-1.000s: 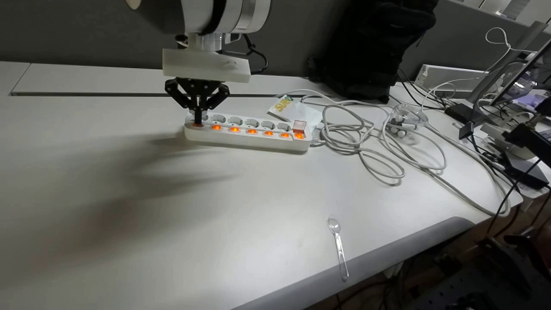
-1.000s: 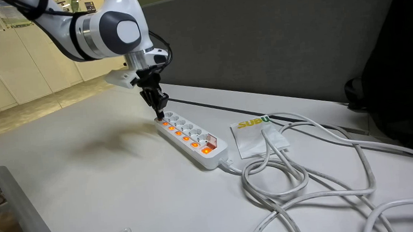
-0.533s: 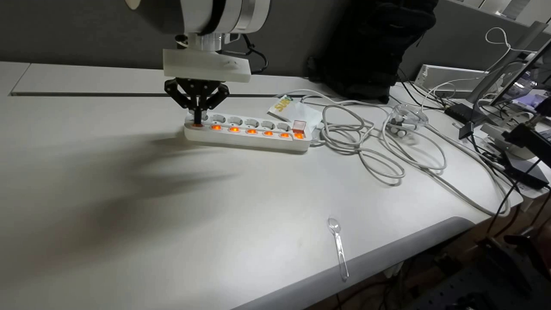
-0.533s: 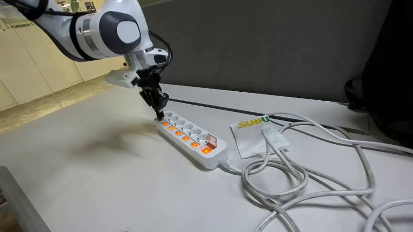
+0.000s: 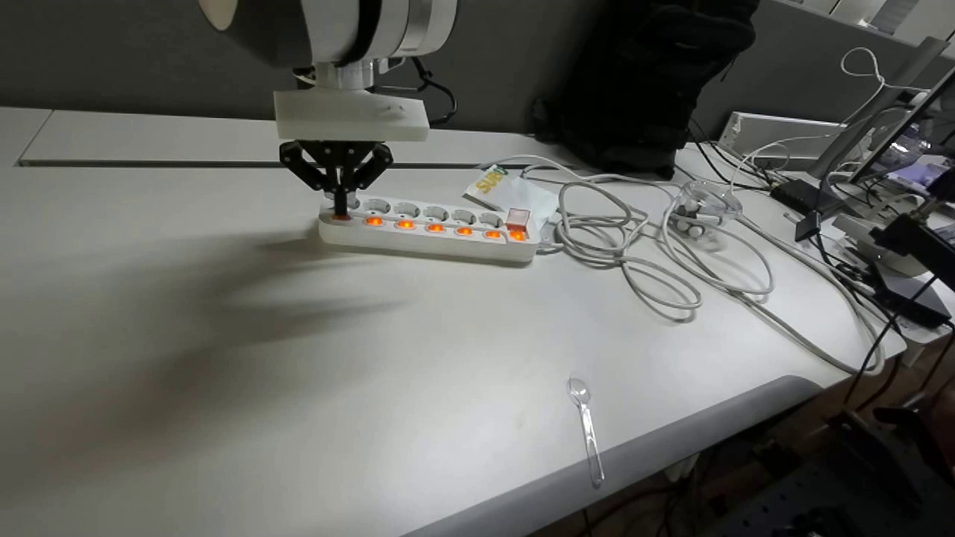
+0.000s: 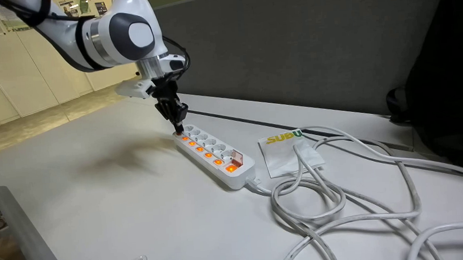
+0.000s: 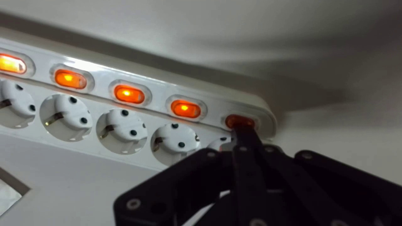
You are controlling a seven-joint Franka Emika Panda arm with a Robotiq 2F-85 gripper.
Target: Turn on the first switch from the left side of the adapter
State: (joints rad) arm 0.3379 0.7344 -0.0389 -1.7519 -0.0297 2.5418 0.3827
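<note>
The adapter, a long white power strip, lies on the table in both exterior views (image 5: 425, 246) (image 6: 240, 181) and crosses the wrist view (image 7: 216, 113). The first switch (image 7: 239, 120), at the end opposite the cord, looks dark red and unlit in the wrist view. The other visible switches glow orange. My gripper (image 7: 246, 129) is shut with nothing seen between its fingers. Its fingertips are at the first switch, seemingly touching it, and cover its lower part. In both exterior views the gripper (image 5: 341, 213) (image 6: 179, 130) points down at that end and mostly hides the first switch.
A paper napkin (image 5: 515, 192) and a tangle of pale cables (image 5: 619, 231) lie beyond the cord end. A clear plastic spoon (image 5: 587, 425) lies near the table's front edge. A black backpack (image 5: 642, 82) stands against the grey partition (image 6: 291, 54).
The arm and wrist have shifted slightly to the left and a little lower in both exterior views. The fingertips stay at the first switch, and the adapter has hardly moved.
</note>
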